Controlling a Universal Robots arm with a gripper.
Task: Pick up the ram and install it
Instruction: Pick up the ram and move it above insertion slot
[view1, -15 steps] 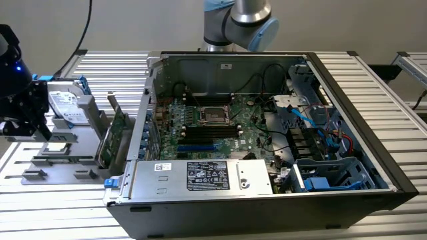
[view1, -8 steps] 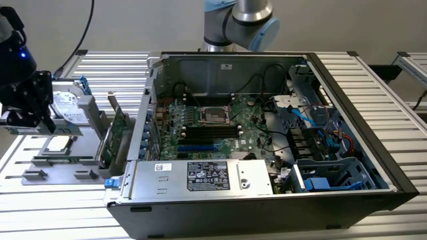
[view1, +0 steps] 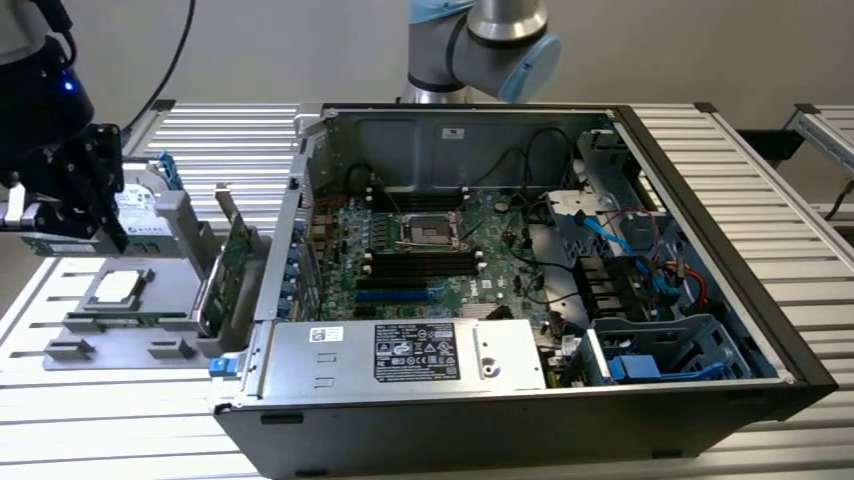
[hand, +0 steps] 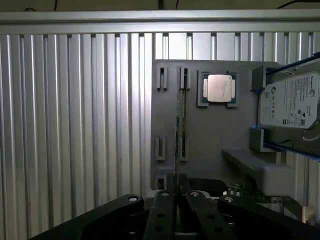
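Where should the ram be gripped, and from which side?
By its two flat faces, near one long edge, coming from above. It is a thin, narrow stick, so only the faces give pads a hold. The gripper looks shut on it this way: the ram runs edge-on out of its jaws, over the tray.

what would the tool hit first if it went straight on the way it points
Probably the flat grey plastic tray, near its slotted brackets. The long thin ram stick gripped in the tool would touch it first. Depth is unclear.
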